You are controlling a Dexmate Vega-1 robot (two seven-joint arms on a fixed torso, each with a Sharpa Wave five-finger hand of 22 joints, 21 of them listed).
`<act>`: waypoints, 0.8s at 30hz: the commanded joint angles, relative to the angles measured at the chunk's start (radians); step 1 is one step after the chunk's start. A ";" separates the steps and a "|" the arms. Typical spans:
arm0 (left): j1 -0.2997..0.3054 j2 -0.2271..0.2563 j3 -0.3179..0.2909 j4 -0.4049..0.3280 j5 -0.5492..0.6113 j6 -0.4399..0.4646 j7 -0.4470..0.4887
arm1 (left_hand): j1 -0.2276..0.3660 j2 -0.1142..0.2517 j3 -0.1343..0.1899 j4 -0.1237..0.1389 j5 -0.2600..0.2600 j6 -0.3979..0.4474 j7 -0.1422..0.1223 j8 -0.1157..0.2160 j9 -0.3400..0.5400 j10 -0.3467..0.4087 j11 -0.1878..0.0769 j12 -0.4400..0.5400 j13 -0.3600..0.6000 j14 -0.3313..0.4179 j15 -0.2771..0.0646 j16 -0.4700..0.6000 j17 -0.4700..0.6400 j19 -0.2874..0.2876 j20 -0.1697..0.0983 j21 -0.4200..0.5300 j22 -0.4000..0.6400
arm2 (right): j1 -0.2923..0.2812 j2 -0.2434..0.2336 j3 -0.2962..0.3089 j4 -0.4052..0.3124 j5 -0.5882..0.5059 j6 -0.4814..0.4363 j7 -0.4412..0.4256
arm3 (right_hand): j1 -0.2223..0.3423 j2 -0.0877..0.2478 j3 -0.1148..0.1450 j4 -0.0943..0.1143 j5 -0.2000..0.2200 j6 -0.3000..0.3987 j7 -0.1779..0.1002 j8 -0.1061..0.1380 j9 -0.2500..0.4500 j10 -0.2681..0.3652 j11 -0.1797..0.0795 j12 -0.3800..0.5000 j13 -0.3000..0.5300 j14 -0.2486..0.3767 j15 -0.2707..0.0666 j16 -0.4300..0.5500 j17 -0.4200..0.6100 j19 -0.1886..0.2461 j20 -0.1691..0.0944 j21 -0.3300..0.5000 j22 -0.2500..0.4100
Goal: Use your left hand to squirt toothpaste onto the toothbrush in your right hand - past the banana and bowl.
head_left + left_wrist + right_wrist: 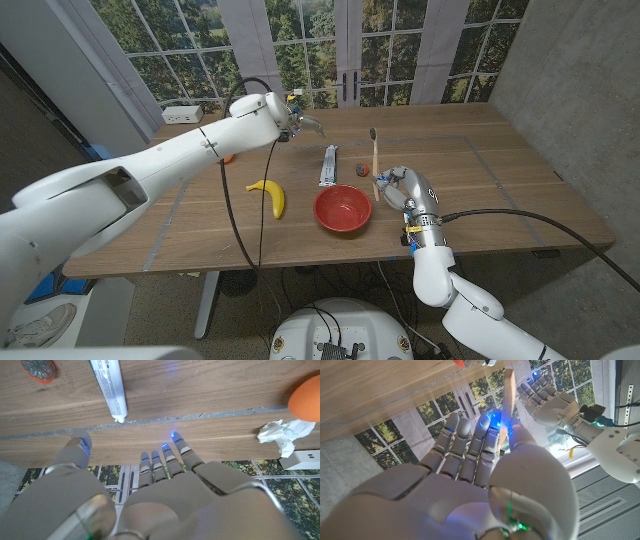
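A white toothpaste tube (328, 165) lies on the table beyond the red bowl (343, 208), and its capped end (119, 418) shows in the left wrist view. My left hand (299, 124) hovers over the far part of the table, back and left of the tube, fingers apart (161, 462) and holding nothing. My right hand (396, 188), to the right of the bowl, grips a wooden toothbrush (376, 155) upright, head up. The right wrist view shows the brush handle (508, 402) beside my fingers (470, 440), with the left hand (547, 400) beyond it. A banana (270, 195) lies left of the bowl.
A small round red and grey object (362, 168) sits between tube and toothbrush. Under my left arm is an orange thing (305, 396) with crumpled white tissue (279, 435) beside it. A white power strip (182, 115) lies at the table's far left corner.
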 commanded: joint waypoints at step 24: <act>-0.247 -0.181 0.287 0.251 0.013 0.078 -0.211 | -0.021 -0.012 -0.061 0.003 0.013 0.078 0.003 0.018 0.003 0.106 0.007 0.033 0.000 0.084 0.028 0.022 0.000 0.083 0.004 0.004 0.006 | -0.035 -0.016 0.058 0.015 0.041 0.103 0.023 | -0.002 0.003 0.029 0.002 0.013 0.018 -0.007 -0.007 0.009 0.000 -0.001 0.013 -0.002 -0.008 -0.158 0.010 0.002 -0.006 -0.001 0.020 0.001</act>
